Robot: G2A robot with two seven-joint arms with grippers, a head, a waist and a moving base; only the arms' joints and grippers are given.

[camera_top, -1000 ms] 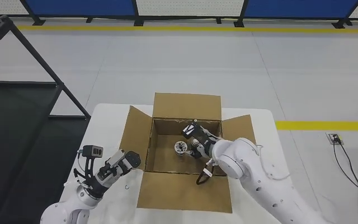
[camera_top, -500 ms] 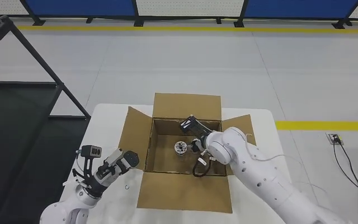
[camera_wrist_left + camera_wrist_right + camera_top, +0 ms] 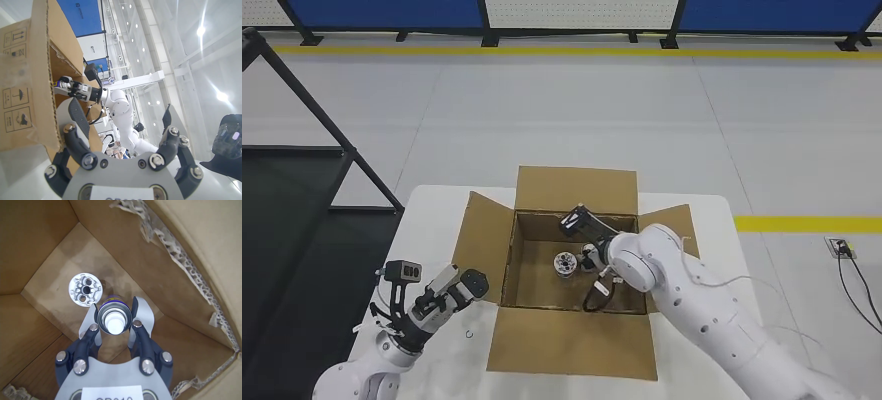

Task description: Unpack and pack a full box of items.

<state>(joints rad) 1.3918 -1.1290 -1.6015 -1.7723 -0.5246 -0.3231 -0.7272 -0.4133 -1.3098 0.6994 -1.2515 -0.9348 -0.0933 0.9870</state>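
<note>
one can (image 3: 114,318) in right gripper (image 3: 114,303), mid box (image 3: 47,237)

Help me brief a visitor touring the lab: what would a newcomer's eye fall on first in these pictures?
The open cardboard box in the middle of the white table draws the eye first. Inside it the right gripper is shut on a purple-labelled spray can, with a round metal disc on the floor beside it. The left gripper hangs open outside the box.
</note>
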